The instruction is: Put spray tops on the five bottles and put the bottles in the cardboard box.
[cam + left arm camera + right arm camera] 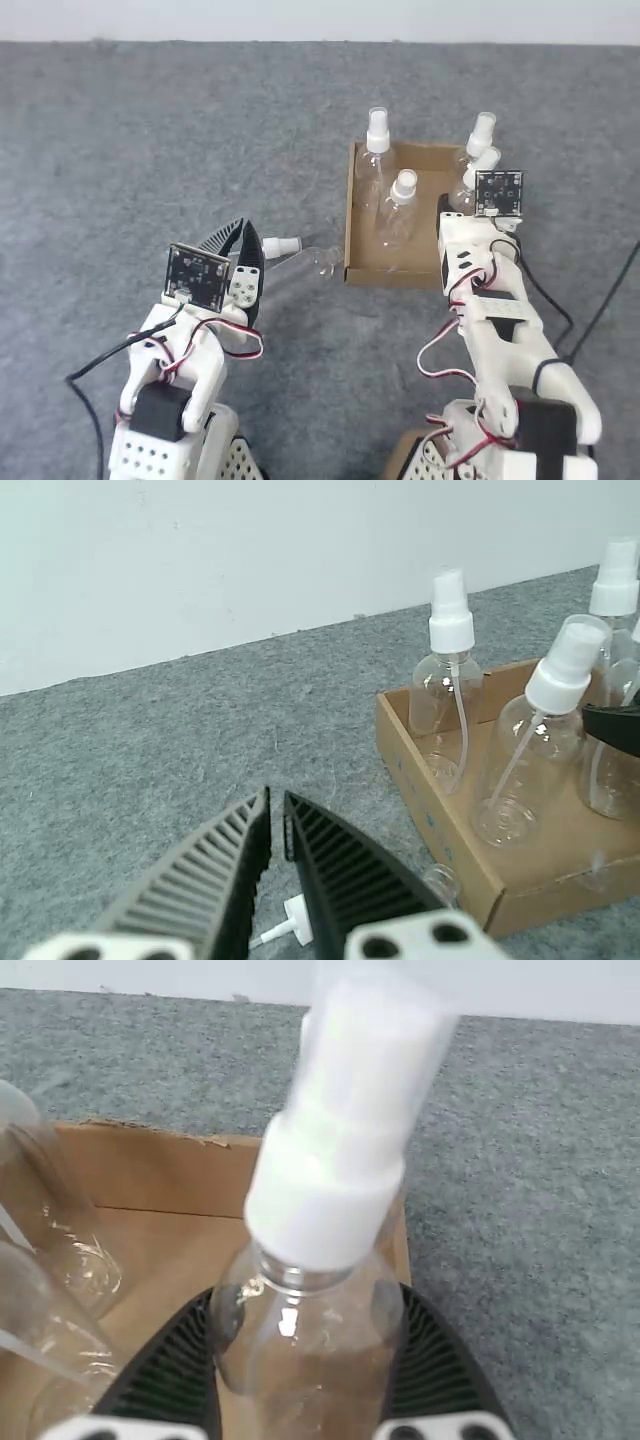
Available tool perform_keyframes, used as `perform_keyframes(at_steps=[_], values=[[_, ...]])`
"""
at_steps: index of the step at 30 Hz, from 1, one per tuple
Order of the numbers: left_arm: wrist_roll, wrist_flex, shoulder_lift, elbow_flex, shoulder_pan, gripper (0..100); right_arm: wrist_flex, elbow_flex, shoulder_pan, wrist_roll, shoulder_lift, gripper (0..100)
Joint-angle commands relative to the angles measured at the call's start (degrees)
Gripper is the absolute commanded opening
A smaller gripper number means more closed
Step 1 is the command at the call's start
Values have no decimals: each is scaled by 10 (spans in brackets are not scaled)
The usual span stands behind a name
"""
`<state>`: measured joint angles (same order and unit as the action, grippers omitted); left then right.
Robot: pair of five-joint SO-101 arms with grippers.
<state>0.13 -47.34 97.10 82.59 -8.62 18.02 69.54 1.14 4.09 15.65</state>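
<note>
No text, numbers or signs can be read. The cardboard box [428, 818] has faint bluish print on its outer side wall. Too small to make out.

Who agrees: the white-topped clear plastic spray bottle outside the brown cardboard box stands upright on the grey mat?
No: the white-topped clear plastic spray bottle outside the brown cardboard box lies on its side on the grey mat, as the high view shows.
</note>
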Motion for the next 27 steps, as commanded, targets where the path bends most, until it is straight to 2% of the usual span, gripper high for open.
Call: perform_keyframes(at_steps=[1,27], values=[[-5,14,1,-4,4,11,9,-18,1,9,6,7],[-6,15,1,-4,4,11,13,-18,1,8,6,24]])
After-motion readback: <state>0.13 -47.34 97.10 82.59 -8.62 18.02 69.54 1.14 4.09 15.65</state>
